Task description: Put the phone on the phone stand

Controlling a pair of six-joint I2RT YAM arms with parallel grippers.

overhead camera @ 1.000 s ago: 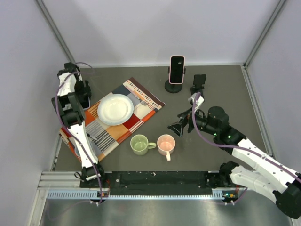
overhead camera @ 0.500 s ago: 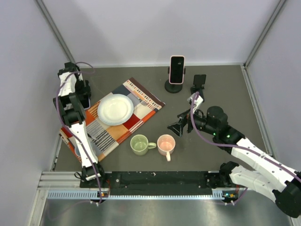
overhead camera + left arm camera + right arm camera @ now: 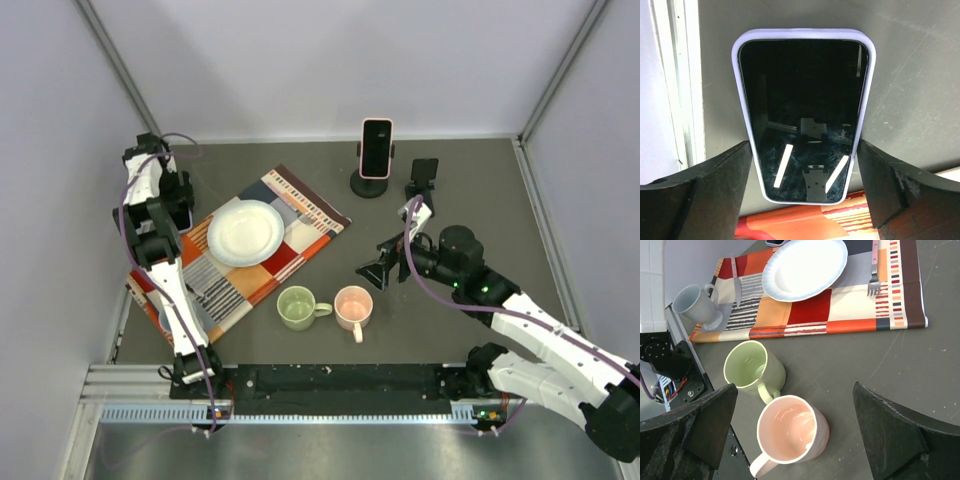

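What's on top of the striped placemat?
The placemat carries a white plate, a fork, a knife and, at one corner, a grey mug. Whatever lies beneath the plate is hidden.

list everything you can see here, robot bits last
lavender-cased phone: 1, lying flat, far left
pink-cased phone: 1, upright on round black stand, back centre
small black phone stand: 1, empty, right of it
patchwork placemat: 1, orange, red, cream, left half
round white plate: 1, on placemat
fork, knife: 1 each, on placemat
ceramic mugs: 3; green mug, pink mug near centre, pale grey mug at placemat corner
dark grey table: 1, under everything
left claw: straddles lavender-cased phone, grip unclear
right claw: open, above mugs
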